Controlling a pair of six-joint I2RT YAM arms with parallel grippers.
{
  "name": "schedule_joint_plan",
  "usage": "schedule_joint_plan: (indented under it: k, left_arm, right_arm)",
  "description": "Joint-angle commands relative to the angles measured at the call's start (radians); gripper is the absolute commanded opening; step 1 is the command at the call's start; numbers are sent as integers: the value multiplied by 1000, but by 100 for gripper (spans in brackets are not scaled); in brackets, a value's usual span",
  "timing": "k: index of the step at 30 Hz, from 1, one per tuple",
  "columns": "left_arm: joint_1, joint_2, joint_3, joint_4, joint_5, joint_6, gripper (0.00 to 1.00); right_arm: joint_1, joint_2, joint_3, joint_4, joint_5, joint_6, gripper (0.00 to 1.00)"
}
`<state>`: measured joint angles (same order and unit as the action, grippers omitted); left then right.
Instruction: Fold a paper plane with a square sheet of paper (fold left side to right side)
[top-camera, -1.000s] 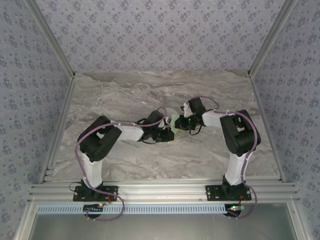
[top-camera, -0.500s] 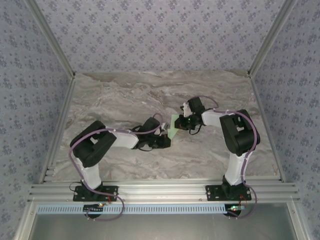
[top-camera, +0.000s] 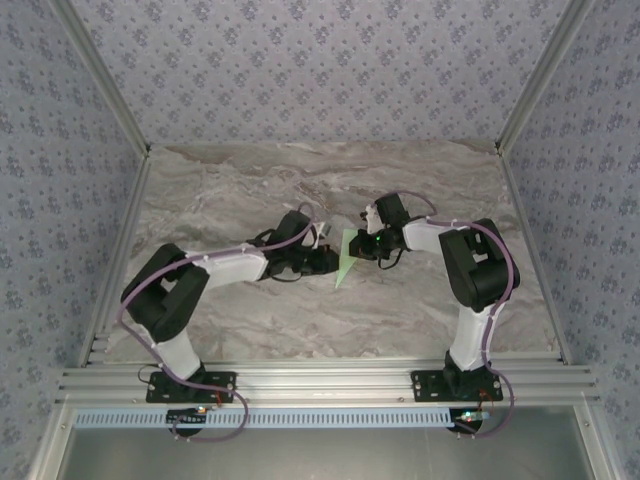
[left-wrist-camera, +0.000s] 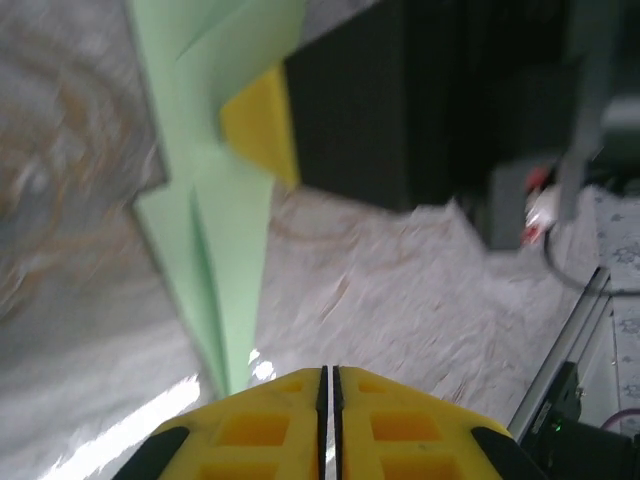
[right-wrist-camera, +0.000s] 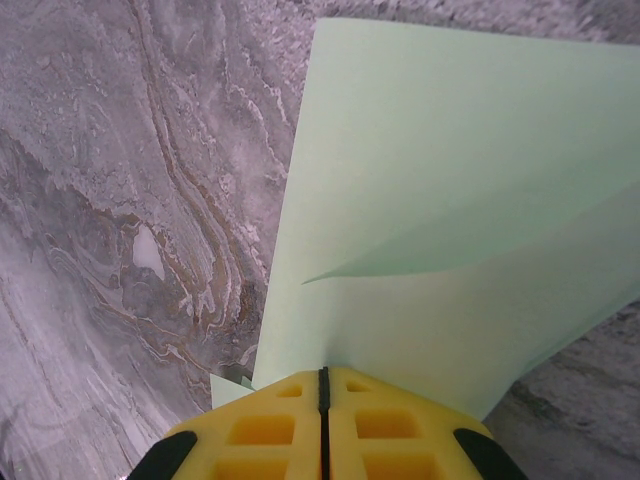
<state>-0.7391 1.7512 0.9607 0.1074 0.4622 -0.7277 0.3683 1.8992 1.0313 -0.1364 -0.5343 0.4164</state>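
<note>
Pale green and sharply creased, the kite-shaped paper plane (top-camera: 346, 262) lies flat on the grey veined marble tabletop (top-camera: 250, 190), directly under the black, yellow-tipped right gripper (top-camera: 366, 245), with its pointed tip running away from that gripper toward the arm bases. The right gripper's jaws are clenched together and its tips rest on the wide end of the sheet; whether they pinch a layer or only press it down, I cannot tell. What has changed is the other arm. A second ago the matching left gripper (top-camera: 328, 262) sat on top of the paper, close against the right gripper, hiding most of it. It has since lifted off and now hovers just to the left of the right gripper, off the sheet, leaving the whole dart outline exposed. Its wrist view shows its own jaws (left-wrist-camera: 329, 372) closed on nothing, the plane's tip (left-wrist-camera: 215, 260) just ahead. The folded layers stay down without it, so the crease it was pressing looks set, and the folding seems close to finished.
</note>
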Motion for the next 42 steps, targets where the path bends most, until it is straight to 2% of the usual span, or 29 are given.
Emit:
schedule_joint_plan:
  k: [1, 6, 13, 19, 26, 33, 42]
  left_arm:
    - [-3, 93, 72, -41, 43, 46, 12]
    - [-3, 191, 119, -31, 41, 42, 12]
    - [-13, 229, 109, -34, 15, 39, 12]
    - [-51, 225, 99, -123, -89, 45, 11]
    - [-88, 226, 126, -232, -198, 61, 11]
    - [-106, 234, 171, -310, -254, 76, 11]
    - [-109, 248, 178, -351, -282, 75, 10]
  right_arm:
    - [11, 52, -9, -75, 74, -20, 9]
    - [13, 50, -9, -65, 49, -9, 8]
    - [12, 43, -11, -50, 21, 1, 3]
    - [-2, -62, -61, 41, -11, 50, 3]
    - [-20, -186, -119, 34, -7, 44, 3]
    - [6, -130, -129, 107, -46, 89, 3]
    - [13, -41, -58, 55, 12, 46, 2]
